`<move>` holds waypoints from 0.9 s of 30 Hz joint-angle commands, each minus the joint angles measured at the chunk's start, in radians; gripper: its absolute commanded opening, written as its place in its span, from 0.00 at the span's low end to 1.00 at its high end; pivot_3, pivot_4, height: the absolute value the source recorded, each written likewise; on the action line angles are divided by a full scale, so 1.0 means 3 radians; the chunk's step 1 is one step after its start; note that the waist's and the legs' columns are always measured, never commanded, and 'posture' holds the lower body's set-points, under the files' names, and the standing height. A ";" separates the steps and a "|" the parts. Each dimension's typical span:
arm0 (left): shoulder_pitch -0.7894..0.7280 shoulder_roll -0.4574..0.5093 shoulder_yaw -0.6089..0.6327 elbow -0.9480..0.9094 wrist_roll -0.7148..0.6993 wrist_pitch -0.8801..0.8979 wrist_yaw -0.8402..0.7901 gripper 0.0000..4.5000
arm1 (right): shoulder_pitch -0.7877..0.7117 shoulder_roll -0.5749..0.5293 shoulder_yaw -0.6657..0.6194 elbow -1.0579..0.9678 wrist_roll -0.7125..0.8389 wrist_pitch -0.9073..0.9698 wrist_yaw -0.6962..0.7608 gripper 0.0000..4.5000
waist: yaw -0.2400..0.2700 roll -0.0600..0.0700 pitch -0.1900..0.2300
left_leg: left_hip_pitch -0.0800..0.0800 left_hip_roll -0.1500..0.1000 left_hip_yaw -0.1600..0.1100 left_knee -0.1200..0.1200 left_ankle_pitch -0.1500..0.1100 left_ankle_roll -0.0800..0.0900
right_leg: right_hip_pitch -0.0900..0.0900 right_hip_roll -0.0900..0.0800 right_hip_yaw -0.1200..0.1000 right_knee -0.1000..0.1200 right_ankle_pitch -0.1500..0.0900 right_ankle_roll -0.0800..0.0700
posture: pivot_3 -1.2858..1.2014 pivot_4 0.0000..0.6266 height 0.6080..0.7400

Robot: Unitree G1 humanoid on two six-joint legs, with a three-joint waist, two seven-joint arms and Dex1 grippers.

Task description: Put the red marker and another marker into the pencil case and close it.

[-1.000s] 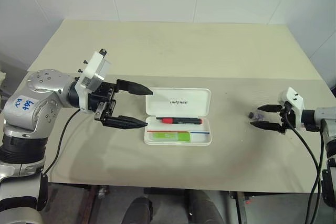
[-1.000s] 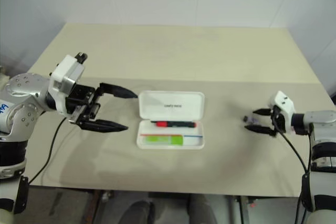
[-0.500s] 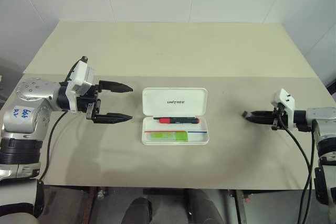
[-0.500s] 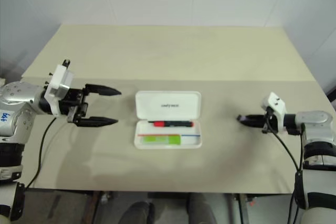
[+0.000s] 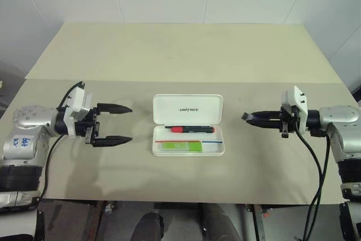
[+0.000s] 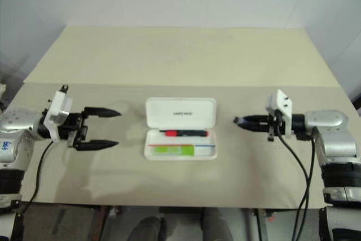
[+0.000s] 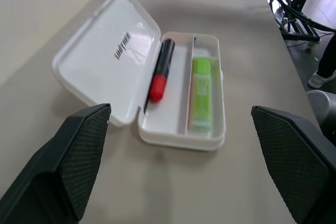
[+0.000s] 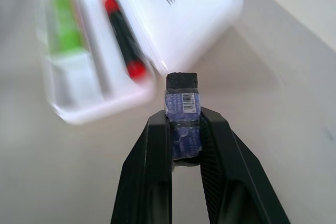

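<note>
The white pencil case lies open at the table's middle, its lid flat toward the far side. In its tray lie the red marker, a black barrel with a red cap, and the other marker, a light green highlighter. The left wrist view shows the case, the red marker and the highlighter. To the left of the case my left gripper stands wide open and empty. To the right of the case, above the table, my right gripper is shut on a small black block in a blue sleeve.
A thin red-and-blue stick lies in the tray between the two markers. The beige table meets a white wall at the back. The table's front edge runs close below both arms.
My right gripper closed on the small block, lifted it off the table and carried it left toward the case. My left gripper, still open, drew left away from the case and sank.
</note>
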 commanded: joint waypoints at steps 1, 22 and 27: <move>0.0055 -0.0016 0.0086 -0.0054 -0.0010 -0.0125 -0.0013 1.00 | 0.0075 0.0010 -0.0049 -0.0468 0.0199 0.0258 -0.0132 0.08 | 0.0031 0.0000 0.0000 | 0.0000 0.0000 0.0000 0.0001 0.0000 0.0000 | 0.0000 0.0000 0.0000 -0.0003 0.0000 0.0000 | 0.52 0.24 1.00; 0.0087 -0.0377 -0.0177 -0.0184 0.0169 -0.0275 0.0249 1.00 | 0.0420 0.0274 0.0589 -0.0783 -0.0060 0.0182 -0.0373 0.08 | 0.0052 -0.0002 0.0000 | 0.0000 -0.0002 -0.0002 0.0002 0.0000 0.0001 | 0.0000 0.0000 -0.0003 -0.0002 -0.0002 -0.0003 | 0.52 0.24 1.00; 0.0081 -0.0379 -0.0194 -0.0229 0.0155 -0.0257 0.0294 1.00 | 0.0349 0.0366 0.0701 -0.0709 -0.0116 0.0136 -0.0372 0.08 | 0.0054 -0.0002 0.0000 | 0.0000 -0.0002 -0.0002 0.0001 0.0000 0.0001 | -0.0001 0.0000 -0.0003 -0.0003 -0.0002 -0.0003 | 0.52 0.24 1.00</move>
